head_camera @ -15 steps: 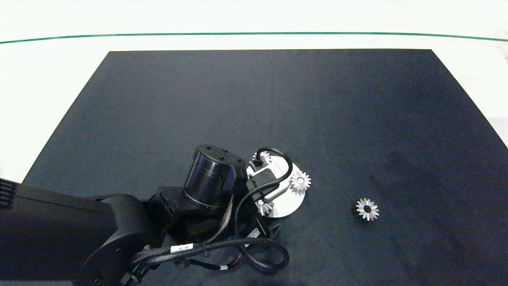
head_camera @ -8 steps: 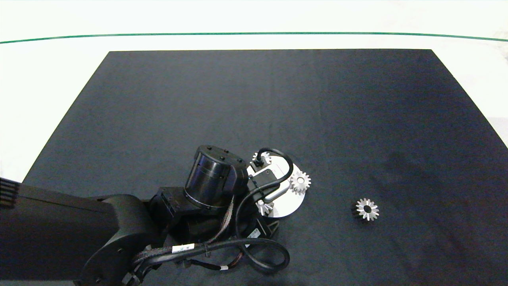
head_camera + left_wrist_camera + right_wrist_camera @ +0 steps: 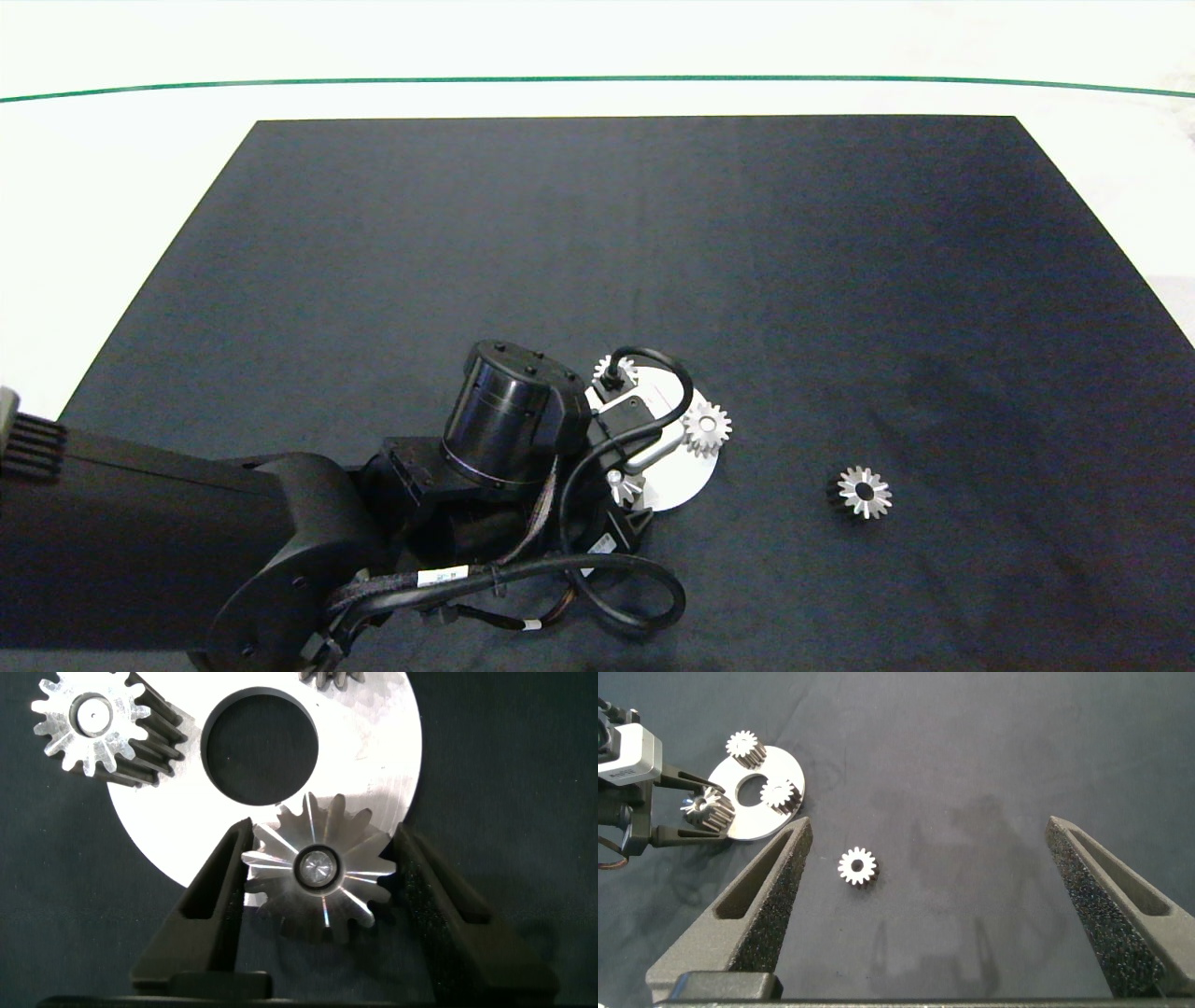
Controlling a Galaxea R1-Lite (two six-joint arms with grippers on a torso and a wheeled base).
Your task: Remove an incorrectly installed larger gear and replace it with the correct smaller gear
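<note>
Landmark: round metal plate (image 3: 686, 474) with a large centre hole, lying on the black mat (image 3: 653, 233).

Writing: small white tags on the left arm's cables in the head view carry print too small to read. No other lettering legible in any view.

Left gripper (image 3: 322, 873) is down at the near-left rim of the plate. Left wrist view shows its two dark fingers (image 3: 210, 905) set on either side of the larger gear (image 3: 320, 870), both close against the teeth; whether they actually press on it cannot be told. The gear sits on a shaft at the plate's edge, star face up. The head view hides nearly all of this under the arm; only a sliver of that gear (image 3: 624, 485) shows.

Two flat-topped gears also sit on the plate: one at its right rim (image 3: 707, 427), one at its far rim (image 3: 616, 371), the latter half covered by a cable loop in the head view but plain in the right wrist view (image 3: 743, 745).

The smaller gear (image 3: 864, 492) lies alone on the mat, well apart to the right of the plate, star face up.

Right gripper (image 3: 938, 905) appears only in its own wrist view, held above the mat, fingers (image 3: 761, 896) spread wide, with the smaller gear (image 3: 857, 866) and the plate (image 3: 785, 765) beyond it.
</note>
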